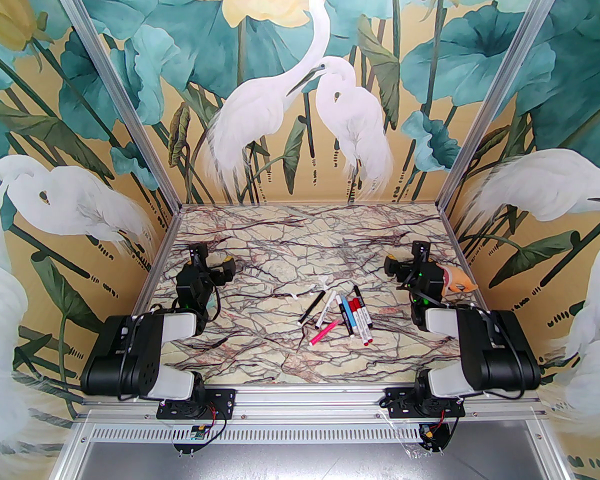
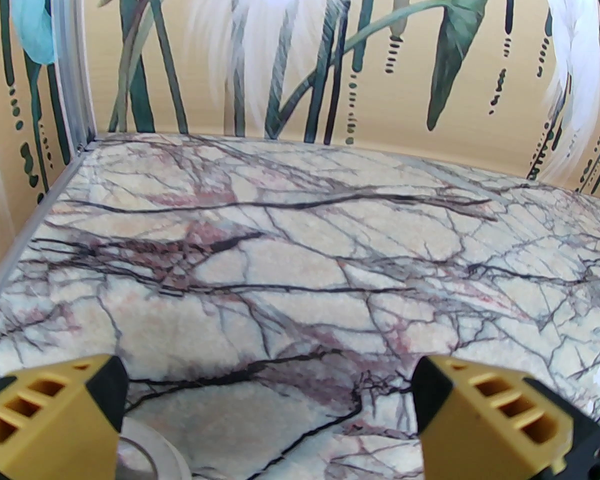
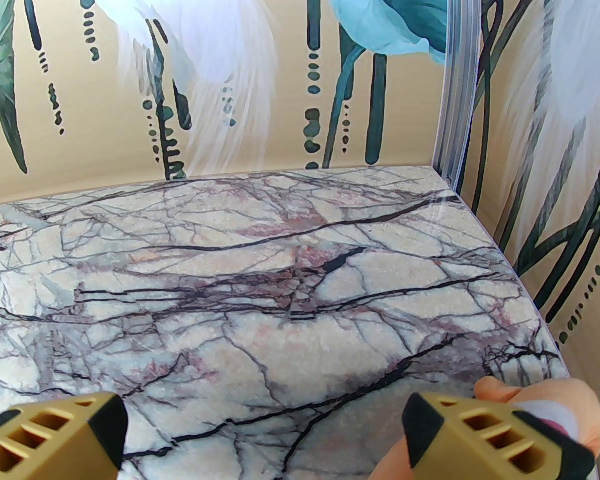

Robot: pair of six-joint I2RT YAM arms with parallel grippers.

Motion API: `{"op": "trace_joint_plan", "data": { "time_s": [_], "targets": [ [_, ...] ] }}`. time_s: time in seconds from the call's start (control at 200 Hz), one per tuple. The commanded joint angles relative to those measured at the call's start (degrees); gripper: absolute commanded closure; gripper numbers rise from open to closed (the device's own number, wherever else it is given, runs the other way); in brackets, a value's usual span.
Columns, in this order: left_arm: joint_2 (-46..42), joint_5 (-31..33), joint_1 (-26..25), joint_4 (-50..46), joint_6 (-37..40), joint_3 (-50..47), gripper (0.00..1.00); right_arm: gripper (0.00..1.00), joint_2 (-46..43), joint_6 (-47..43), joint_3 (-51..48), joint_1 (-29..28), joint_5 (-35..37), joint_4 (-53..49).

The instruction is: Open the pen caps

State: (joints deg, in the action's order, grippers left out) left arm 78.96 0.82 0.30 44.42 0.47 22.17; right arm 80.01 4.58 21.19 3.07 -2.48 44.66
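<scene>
Two grippers, both spread wide and empty: the left gripper (image 2: 267,388) hovers over the left part of the marbled surface (image 1: 260,363), the right gripper (image 3: 262,418) over the right part. About seven pens (image 1: 326,310) lie in one loose bunch mid-surface, between the arms and nearer the right one: one all black (image 1: 312,308), one pink (image 1: 324,333), the rest white with blue, red or black ends. Their caps (image 1: 344,308) are too small to tell on or off. Two white clips (image 1: 325,283) lie just behind the bunch. One orange thing (image 3: 555,403) sits beside the right gripper.
</scene>
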Motion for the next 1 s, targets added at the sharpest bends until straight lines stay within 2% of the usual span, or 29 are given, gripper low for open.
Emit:
{"op": "trace_joint_plan", "data": {
  "time_s": [0.0,0.065,0.155,0.25,0.4,0.535,0.615,0.76,0.85,0.995],
  "targets": [
    [-6.3,5.3,-2.9,-17.8,-1.7,5.5,0.00,0.01,-7.3,1.5,3.2,-0.3,-1.0,-13.5],
    [-9.8,7.2,-5.2,-27.1,-3.4,8.4,0.00,0.01,-11.8,2.0,4.5,-1.1,-0.2,-20.0],
    [-14.2,5.7,-7.9,-35.6,-7.4,10.8,0.00,0.01,-19.6,3.9,4.6,-2.7,-0.5,-27.7],
    [-17.5,5.2,-10.5,-44.7,-12.9,12.6,0.00,0.01,-26.4,10.5,5.0,-3.3,-2.6,-34.9],
    [-21.8,1.5,-17.8,-51.1,-18.1,12.1,0.00,0.01,-35.0,21.1,5.4,-3.6,-5.5,-46.8],
    [-24.2,1.8,-25.7,-55.7,-23.4,12.1,0.01,0.01,-40.7,28.8,7.1,-3.7,-0.6,-59.8],
    [-24.1,-1.1,-28.4,-57.6,-26.2,12.8,0.01,0.01,-43.1,32.1,8.1,-3.6,3.1,-66.8],
    [-21.0,-4.5,-32.2,-61.6,-29.6,15.5,0.01,0.01,-48.3,31.1,8.2,-3.6,-0.5,-72.2],
    [-17.7,-6.5,-34.1,-63.5,-30.0,17.9,0.01,0.01,-50.3,30.7,7.9,-3.7,-4.2,-73.8],
    [-11.6,-8.6,-37.8,-63.8,-28.5,21.8,0.01,0.01,-52.0,31.0,8.0,-3.7,-5.2,-77.7]
  ]
}}
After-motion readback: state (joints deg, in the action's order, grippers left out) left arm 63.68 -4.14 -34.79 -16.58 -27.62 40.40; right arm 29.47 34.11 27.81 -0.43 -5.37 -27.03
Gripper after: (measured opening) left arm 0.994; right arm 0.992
